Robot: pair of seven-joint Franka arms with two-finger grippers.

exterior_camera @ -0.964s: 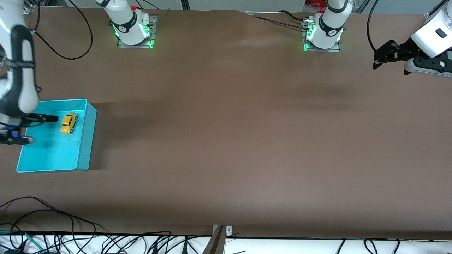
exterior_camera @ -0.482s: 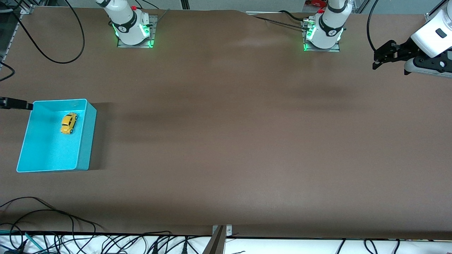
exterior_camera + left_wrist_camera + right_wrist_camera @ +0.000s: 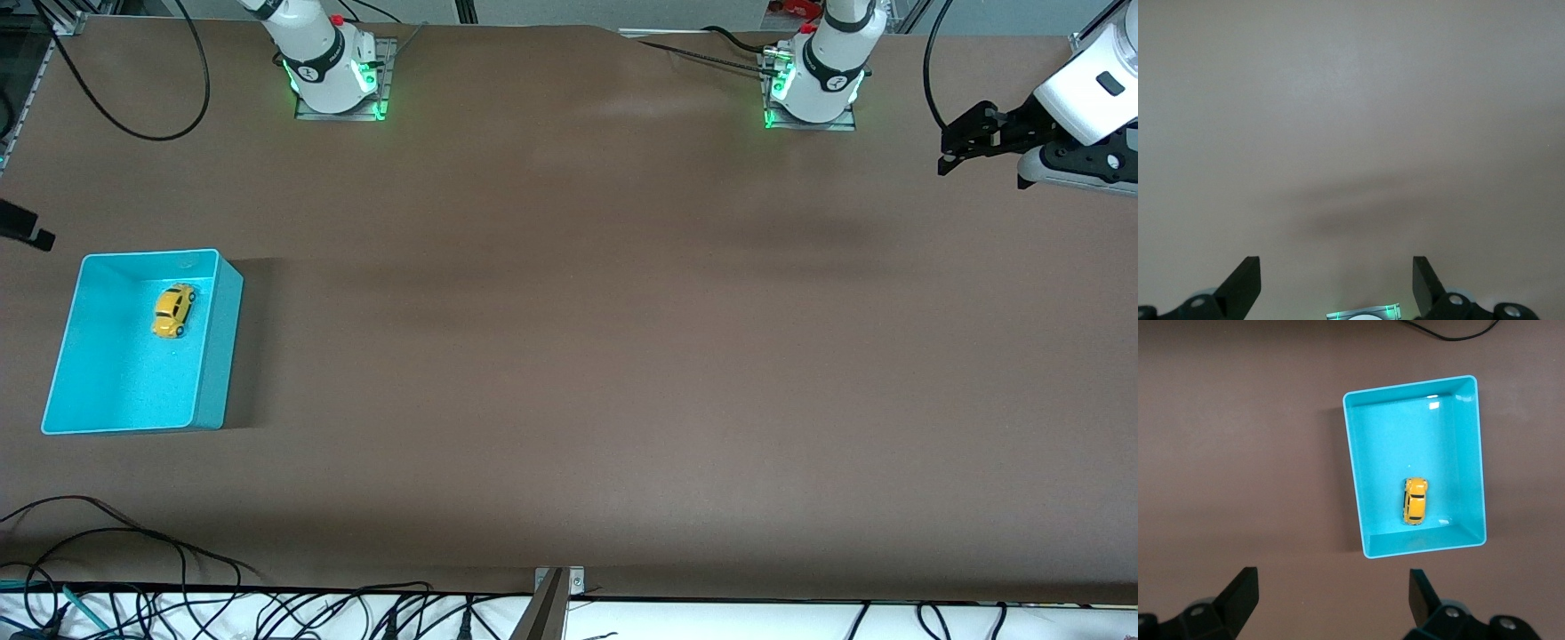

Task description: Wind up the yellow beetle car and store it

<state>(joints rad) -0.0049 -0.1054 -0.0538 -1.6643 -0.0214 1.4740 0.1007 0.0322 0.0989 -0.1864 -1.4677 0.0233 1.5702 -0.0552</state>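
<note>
Inside your turquoise bin [image 3: 213, 356]: yellow beetle car [image 3: 174, 310], toward 12 o'clock | right gripper [image 3: 1331, 600] apart, nearly out of front view | left gripper [image 3: 965, 142] apart, empty

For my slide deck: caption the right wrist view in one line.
Seen from above beyond the open right tool, the yellow beetle car rests inside the turquoise bin on the brown table.

The left end effector [image 3: 949, 151] hangs open at the frame's upper right. The right end effector [image 3: 1331, 603] is raised, fingers spread wide.
</note>
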